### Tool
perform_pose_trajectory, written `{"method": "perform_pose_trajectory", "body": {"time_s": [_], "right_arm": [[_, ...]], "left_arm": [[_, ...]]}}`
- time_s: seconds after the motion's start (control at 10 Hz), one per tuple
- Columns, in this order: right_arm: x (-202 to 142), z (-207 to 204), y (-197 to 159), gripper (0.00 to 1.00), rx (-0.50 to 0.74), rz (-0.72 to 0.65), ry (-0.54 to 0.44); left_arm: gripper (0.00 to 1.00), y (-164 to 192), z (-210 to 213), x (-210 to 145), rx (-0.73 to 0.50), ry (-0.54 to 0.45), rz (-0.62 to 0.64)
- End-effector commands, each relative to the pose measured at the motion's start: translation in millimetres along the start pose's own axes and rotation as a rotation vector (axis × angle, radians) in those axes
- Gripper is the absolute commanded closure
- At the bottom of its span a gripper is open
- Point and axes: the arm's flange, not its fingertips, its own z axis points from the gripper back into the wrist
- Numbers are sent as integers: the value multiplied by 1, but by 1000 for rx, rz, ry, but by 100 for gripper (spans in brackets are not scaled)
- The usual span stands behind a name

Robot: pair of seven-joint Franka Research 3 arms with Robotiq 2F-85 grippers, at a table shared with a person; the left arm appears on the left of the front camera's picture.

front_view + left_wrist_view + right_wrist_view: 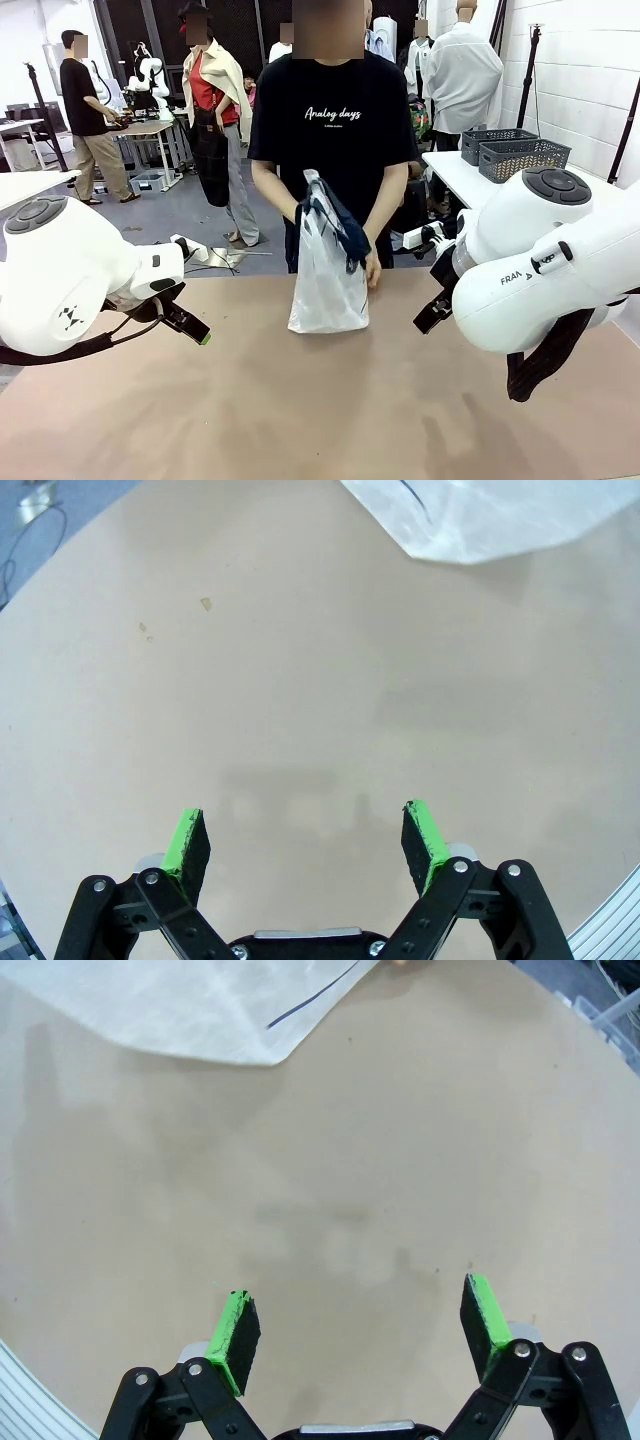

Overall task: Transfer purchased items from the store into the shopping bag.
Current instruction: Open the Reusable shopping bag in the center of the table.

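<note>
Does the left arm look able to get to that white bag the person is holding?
Probably yes: only bare table lies between the open left tool and the shopping bag, though the person's hand is holding it.

Bright, even indoor light falls from above. The worktop [300,420] carries only faint, soft-edged shadows; in both wrist views pale doubled shadows of the fingers [188,845] lie just ahead of them. Wide-angle distortion bows the worktop's edges near the picture corners. Focus is sharp throughout.
</note>
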Motion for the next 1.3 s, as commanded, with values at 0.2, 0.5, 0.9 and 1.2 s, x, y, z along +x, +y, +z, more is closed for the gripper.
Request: {"method": "perform_pose_trajectory", "body": {"time_s": [0.2,0.5,0.9,1.2], "right_arm": [[0,0,0,0,0,0,0],[0,0,0,0,0,0,0],[0,0,0,0,0,0,0],[0,0,0,0,0,0,0]], "left_arm": [[0,1,0,0,1,0,2],[0,1,0,0,1,0,2],[0,1,0,0,1,0,2],[0,0,0,0,0,0,0]]}}
